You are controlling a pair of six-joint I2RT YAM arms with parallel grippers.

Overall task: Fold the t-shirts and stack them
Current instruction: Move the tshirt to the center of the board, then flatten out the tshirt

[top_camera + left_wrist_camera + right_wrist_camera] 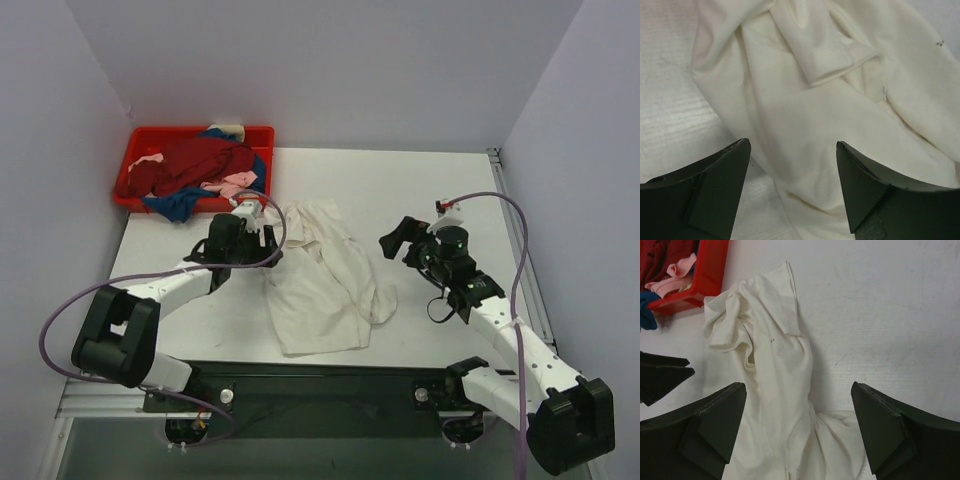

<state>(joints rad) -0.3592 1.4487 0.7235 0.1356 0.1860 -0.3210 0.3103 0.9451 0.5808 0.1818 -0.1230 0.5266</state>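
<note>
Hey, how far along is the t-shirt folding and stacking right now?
Done: only the cream-white t-shirt is out on the table, crumpled, nothing folded. In hand: left gripper and right gripper both open near it, holding nothing. Left: fold it, then the dark red shirt, blue shirt and pink shirt heaped in the red tray, and stack them.

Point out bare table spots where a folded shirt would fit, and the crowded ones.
Bare: the far table from the red tray across to the right edge, beyond the right pincer; the near-left patch between the left arm and the cream shirt. Crowded: the tray, heaped with shirts, and the gap beside it holding the left pincer.
</note>
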